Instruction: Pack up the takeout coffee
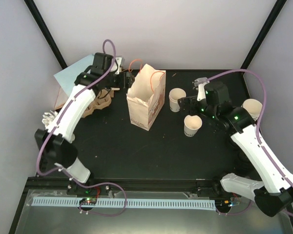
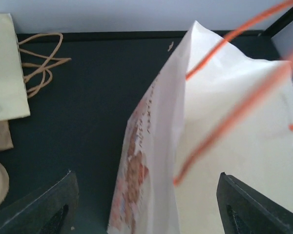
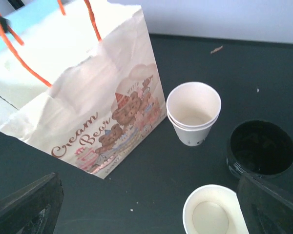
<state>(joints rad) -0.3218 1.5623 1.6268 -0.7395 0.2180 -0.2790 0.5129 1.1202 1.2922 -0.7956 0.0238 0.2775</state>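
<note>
Right wrist: right jaws apart, empty, over lidless cups (image 3: 193,109) centre-right, black lid (image 3: 261,148) beside; left wrist: left jaws apart, straddling bag (image 2: 151,146) wall. Likely step: left gripper grasping bag; next needs centring, closing.

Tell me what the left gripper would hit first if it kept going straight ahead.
Most likely the paper bag: it stands right ahead of the left gripper, in line with the gap between its open jaws. How close is unclear.
</note>
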